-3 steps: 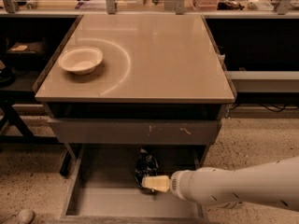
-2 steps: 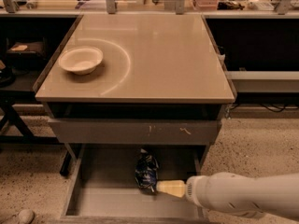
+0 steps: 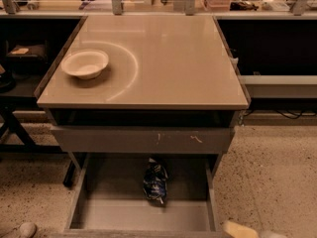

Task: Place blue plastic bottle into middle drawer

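The dark blue chip bag [image 3: 155, 181] lies on the flat grey floor of the open middle drawer [image 3: 114, 209], near its back and a little right of centre. It lies lengthwise, front to back, with nothing touching it. My gripper [image 3: 239, 229] shows only as a pale tip at the bottom edge, right of the drawer's front right corner. It is well apart from the bag and holds nothing that I can see.
A white bowl [image 3: 85, 63] stands on the tan table top [image 3: 173, 58] at the left. A closed grey drawer front with pale scratches [image 3: 143, 139] sits above the open drawer. A pale object [image 3: 23, 229] lies on the speckled floor at bottom left.
My arm has pulled back down and to the right, out of the drawer. The chip bag stays lying on the drawer floor, free of the gripper.
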`<state>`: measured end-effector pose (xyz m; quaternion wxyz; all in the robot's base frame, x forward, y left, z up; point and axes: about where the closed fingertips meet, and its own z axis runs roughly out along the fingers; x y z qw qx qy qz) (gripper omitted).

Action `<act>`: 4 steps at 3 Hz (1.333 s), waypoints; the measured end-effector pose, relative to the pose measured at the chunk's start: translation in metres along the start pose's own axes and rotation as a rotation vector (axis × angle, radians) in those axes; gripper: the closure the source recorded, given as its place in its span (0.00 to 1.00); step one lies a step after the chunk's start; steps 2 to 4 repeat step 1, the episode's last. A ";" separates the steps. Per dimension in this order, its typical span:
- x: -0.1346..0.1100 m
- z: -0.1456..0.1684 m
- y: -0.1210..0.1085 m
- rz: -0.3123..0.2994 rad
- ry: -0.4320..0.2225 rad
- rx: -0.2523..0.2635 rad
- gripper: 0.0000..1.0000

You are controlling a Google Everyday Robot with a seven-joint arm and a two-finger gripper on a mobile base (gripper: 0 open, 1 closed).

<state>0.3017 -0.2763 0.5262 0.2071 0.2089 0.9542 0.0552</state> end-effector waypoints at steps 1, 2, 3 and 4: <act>0.024 -0.008 -0.050 0.036 -0.003 0.088 0.00; 0.024 -0.008 -0.050 0.036 -0.003 0.088 0.00; 0.024 -0.008 -0.050 0.036 -0.003 0.088 0.00; 0.024 -0.008 -0.050 0.036 -0.003 0.088 0.00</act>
